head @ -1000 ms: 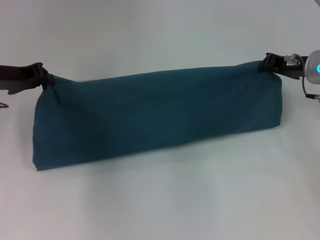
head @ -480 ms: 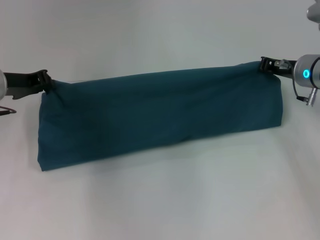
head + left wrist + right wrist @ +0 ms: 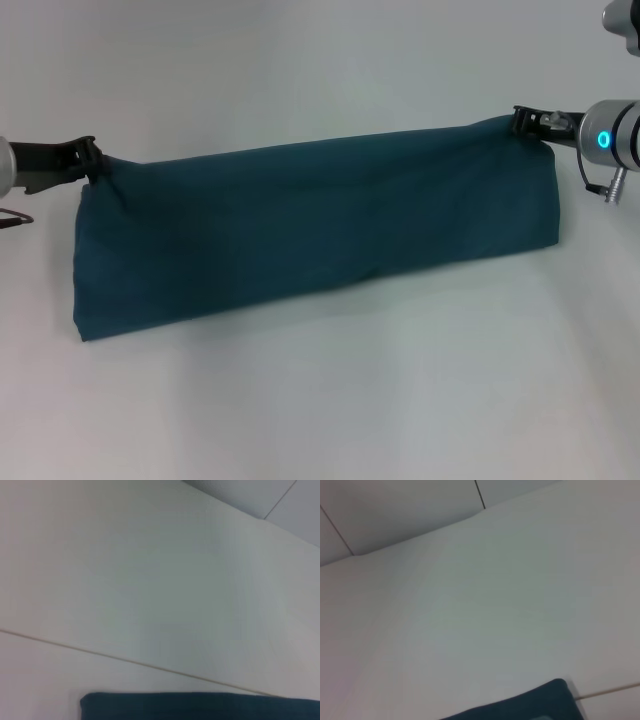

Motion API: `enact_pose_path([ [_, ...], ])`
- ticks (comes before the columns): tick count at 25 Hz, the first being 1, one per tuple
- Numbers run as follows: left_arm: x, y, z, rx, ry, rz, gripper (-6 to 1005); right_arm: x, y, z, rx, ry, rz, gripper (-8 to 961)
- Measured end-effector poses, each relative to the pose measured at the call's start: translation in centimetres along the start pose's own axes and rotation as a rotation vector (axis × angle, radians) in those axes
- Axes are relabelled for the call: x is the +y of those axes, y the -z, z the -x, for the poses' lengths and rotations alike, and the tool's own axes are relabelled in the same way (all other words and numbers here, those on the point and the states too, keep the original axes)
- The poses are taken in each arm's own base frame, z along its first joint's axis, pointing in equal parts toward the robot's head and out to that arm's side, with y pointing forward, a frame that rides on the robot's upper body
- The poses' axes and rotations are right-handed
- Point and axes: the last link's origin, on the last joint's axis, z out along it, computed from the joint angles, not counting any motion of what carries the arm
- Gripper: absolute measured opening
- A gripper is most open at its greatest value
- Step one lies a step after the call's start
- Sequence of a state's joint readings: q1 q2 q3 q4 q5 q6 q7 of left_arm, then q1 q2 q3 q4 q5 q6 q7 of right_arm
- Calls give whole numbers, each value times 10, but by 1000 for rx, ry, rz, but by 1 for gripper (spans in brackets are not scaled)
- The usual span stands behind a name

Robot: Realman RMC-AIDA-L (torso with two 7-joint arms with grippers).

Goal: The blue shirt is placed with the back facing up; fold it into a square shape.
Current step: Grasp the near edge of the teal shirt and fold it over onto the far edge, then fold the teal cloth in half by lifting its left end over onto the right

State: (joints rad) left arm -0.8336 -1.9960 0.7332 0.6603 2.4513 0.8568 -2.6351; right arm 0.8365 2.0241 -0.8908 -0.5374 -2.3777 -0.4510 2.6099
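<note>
The blue shirt (image 3: 320, 225) hangs as a long dark teal band stretched between my two grippers in the head view, its lower fold resting on the white table (image 3: 320, 400). My left gripper (image 3: 93, 160) is shut on the shirt's left upper corner. My right gripper (image 3: 522, 120) is shut on the right upper corner, slightly higher. A strip of the shirt (image 3: 200, 706) shows in the left wrist view, and a corner of the shirt (image 3: 530, 705) shows in the right wrist view. No lettering is visible.
The white table (image 3: 320, 60) extends behind and in front of the shirt. A thin dark cable (image 3: 12, 218) lies at the far left edge. A seam line (image 3: 125, 660) crosses the surface in the left wrist view.
Both grippers have carried the shirt's top edge slightly lower; the right gripper shifted left, and the left side of the shirt moved a little right.
</note>
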Motion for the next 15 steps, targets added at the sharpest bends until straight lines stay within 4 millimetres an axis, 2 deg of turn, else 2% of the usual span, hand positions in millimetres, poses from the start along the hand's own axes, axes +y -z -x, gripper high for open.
enact_pose_path([
  [6,-2,-6,-1,16,-8,-40,76,-8,-1,7,28,-3,-13,92],
  [11,-14,-4,-1,49,30,-77,94,-19,2,20,11,-6,-34,328],
  [12,-16,-4,-1,51,35,-79,98,-22,3,23,9,-10,-36,350],
  [15,-24,3,-2,56,58,-83,220,-31,10,30,27,-31,-22,415],
])
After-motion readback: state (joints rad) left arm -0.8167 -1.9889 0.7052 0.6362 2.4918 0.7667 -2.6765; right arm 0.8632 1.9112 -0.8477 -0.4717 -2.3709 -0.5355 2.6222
